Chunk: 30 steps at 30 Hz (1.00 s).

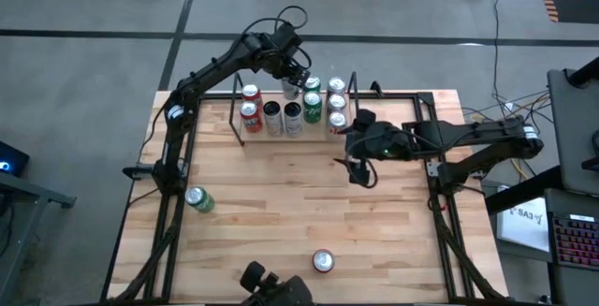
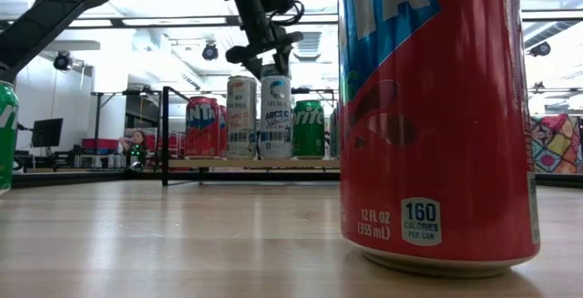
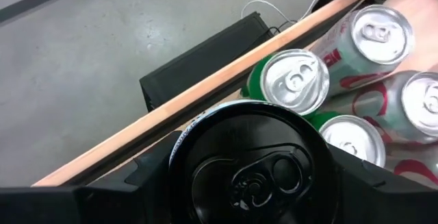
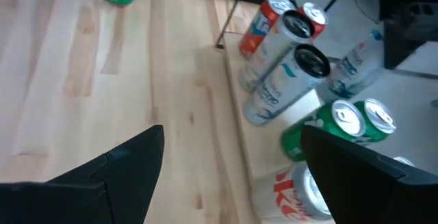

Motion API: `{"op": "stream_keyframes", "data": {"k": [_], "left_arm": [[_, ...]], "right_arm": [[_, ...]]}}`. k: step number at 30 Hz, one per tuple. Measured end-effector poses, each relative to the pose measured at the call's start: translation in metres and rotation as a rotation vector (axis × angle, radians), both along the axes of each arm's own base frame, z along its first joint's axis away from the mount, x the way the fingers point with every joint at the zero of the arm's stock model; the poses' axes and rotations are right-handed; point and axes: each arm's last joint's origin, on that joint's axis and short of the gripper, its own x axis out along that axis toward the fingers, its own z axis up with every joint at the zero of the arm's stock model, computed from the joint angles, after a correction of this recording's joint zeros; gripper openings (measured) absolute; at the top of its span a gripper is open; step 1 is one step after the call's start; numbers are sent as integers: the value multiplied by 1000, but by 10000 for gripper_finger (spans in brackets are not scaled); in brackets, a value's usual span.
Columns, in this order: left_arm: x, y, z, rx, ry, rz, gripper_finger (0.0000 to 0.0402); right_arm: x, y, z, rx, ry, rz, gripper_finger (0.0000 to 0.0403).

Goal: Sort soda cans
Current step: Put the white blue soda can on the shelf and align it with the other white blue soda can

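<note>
Black-topped white can [image 3: 250, 166] sits clamped between my left fingers [image 3: 383, 183], above the rack row. Placing step; next I lower and release. Right fingers [image 4: 229, 176] spread, holding nothing.

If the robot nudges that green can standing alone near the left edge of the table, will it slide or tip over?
The green can stands upright and taller than wide, so a high push would probably tip it, a low one slide it across the smooth wooden table. Once down, its round body would likely roll. Whether it is full cannot be seen.
</note>
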Motion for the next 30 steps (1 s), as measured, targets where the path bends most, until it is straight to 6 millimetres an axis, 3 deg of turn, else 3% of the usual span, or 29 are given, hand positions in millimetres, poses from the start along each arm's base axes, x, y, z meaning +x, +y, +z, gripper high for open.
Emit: {"op": "stream_keyframes", "data": {"k": [13,30], "left_arm": [[4,-7,-3,-6,17,26,242],[11,-19,-16,-26,66,17,242]], "right_arm": [[-10,23,5,32,-18,69,329],[-11,25,5,38,-19,70,329]]}}
